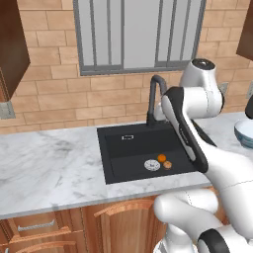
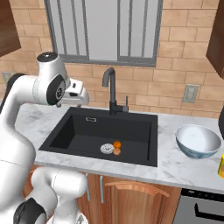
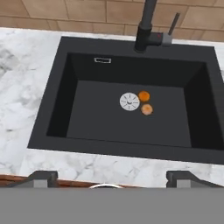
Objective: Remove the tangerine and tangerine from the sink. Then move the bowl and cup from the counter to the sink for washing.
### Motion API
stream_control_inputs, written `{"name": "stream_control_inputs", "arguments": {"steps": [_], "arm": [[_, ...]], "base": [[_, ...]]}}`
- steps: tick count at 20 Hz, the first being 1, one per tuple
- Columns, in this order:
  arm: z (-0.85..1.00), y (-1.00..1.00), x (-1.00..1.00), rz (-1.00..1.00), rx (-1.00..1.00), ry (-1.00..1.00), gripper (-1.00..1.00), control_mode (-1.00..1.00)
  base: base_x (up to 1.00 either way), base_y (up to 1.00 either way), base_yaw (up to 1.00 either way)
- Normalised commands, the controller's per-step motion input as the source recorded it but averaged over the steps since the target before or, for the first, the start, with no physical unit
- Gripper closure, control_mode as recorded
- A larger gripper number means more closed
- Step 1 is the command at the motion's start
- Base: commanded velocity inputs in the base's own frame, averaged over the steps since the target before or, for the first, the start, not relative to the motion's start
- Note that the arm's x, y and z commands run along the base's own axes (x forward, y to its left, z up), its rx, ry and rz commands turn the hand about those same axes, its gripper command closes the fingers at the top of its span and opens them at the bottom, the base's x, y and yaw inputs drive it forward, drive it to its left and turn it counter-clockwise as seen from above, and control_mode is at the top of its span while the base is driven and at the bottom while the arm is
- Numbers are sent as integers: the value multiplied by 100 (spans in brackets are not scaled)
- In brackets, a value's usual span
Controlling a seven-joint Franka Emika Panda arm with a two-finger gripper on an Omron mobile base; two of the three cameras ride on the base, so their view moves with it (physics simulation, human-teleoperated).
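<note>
In the hand view the black sink [image 3: 131, 109] takes up the middle of the frame, sunk into the white marble counter [image 3: 26, 100]. On the sink floor, just right of centre, the round silver drain [image 3: 130, 101] lies with the two tangerines right beside it: the bright orange tangerine [image 3: 144, 96] at the drain's upper right, the duller tangerine [image 3: 147, 109] at its lower right. The two fruits sit very close together; whether they touch cannot be told. The dark faucet [image 3: 146, 26] rises at the top centre of the frame, behind the sink.

The jaws stand wide apart, one dark fingertip [image 3: 41, 178] at the lower left and the other at the lower right, with nothing between them, above the counter's front edge and well apart from the fruit.

In the right base view the pale bluish bowl [image 2: 198, 141] sits on the counter at the right of the frame, beside the sink, and a sliver of the yellow cup [image 2: 221, 166] shows at the right edge, just below the bowl.
</note>
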Motion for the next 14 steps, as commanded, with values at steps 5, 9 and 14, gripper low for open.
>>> {"name": "stream_control_inputs", "arguments": {"steps": [5, 9, 14], "arm": [[-5, 9, -16, -7, -17, -3, -100, -100], [-8, 2, -5, -9, -5, 0, -100, -100], [-6, 0, 2, -13, 0, 7, -100, -100]], "base": [[0, 0, 0], [0, 0, 0], [0, 0, 0]]}}
